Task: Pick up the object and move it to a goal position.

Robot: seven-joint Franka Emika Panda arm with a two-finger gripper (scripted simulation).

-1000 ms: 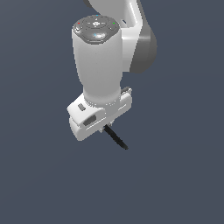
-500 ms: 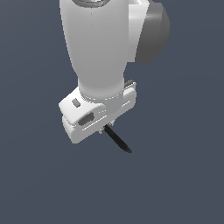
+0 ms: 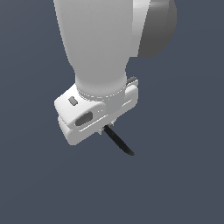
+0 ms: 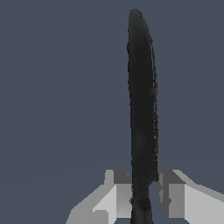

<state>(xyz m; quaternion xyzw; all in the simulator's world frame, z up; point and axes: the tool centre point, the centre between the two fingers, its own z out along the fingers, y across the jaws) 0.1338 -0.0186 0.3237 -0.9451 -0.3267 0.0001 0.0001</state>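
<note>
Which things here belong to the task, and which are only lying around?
Task things:
- stick, thin and black
- gripper, shut on the stick

Lying around:
- nothing else visible; only plain grey-blue background

Only plain dark ground surrounds the claw (image 3: 109, 130) and its stick (image 3: 119, 142).

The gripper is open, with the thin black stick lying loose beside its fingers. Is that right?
Not quite. In the wrist view the gripper is shut on the thin black stick, whose lower end sits between the fingers, not beside them.
</note>
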